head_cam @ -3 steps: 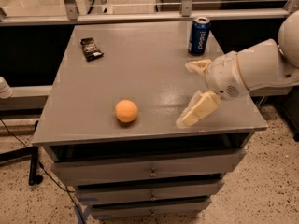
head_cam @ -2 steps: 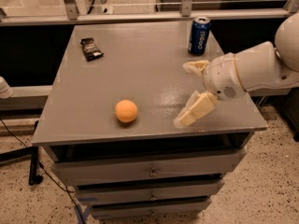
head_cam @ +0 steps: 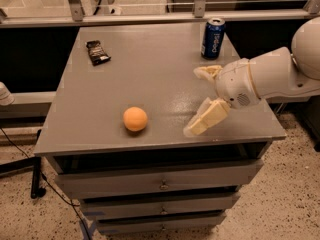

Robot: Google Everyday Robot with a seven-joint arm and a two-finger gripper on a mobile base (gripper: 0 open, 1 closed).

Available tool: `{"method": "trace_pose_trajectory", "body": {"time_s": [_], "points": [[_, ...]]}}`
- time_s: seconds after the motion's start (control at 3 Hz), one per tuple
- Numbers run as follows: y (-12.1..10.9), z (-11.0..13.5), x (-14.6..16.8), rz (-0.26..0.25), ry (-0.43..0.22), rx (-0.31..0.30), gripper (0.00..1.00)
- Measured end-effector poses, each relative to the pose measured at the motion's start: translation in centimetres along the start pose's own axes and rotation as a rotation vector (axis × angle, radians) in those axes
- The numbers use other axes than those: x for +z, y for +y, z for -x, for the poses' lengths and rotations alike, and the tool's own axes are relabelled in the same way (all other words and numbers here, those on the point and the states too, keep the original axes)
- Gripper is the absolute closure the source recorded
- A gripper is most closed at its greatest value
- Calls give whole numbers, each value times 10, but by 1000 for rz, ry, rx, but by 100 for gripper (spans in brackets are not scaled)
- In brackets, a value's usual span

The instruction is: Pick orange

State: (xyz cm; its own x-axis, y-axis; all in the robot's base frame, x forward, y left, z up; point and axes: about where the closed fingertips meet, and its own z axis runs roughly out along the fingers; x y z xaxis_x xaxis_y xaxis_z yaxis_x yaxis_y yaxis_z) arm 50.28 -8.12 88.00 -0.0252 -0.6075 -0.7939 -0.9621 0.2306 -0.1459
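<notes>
The orange [head_cam: 135, 119] is a small pale orange ball resting on the grey tabletop [head_cam: 145, 79] near its front edge, left of centre. My gripper [head_cam: 196, 102] comes in from the right on a white arm. It hovers over the table's right front part, to the right of the orange and apart from it. Its two cream fingers [head_cam: 206, 118] are spread wide and hold nothing.
A blue soda can [head_cam: 213, 38] stands upright at the back right of the table, behind the gripper. A dark snack packet [head_cam: 98, 52] lies at the back left. The table is a drawer cabinet [head_cam: 160, 184]. A metal rail runs behind it.
The gripper has shifted slightly left toward the orange. The orange, can and packet have not moved.
</notes>
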Motion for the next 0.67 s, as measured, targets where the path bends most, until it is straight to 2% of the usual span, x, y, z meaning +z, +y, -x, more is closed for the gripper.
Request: {"method": "trace_pose_trajectory", "body": {"time_s": [0.33,0.67], "points": [[2,4,3,-24,-32,6,0],[9,21,24,-51,-116,22,17]]}}
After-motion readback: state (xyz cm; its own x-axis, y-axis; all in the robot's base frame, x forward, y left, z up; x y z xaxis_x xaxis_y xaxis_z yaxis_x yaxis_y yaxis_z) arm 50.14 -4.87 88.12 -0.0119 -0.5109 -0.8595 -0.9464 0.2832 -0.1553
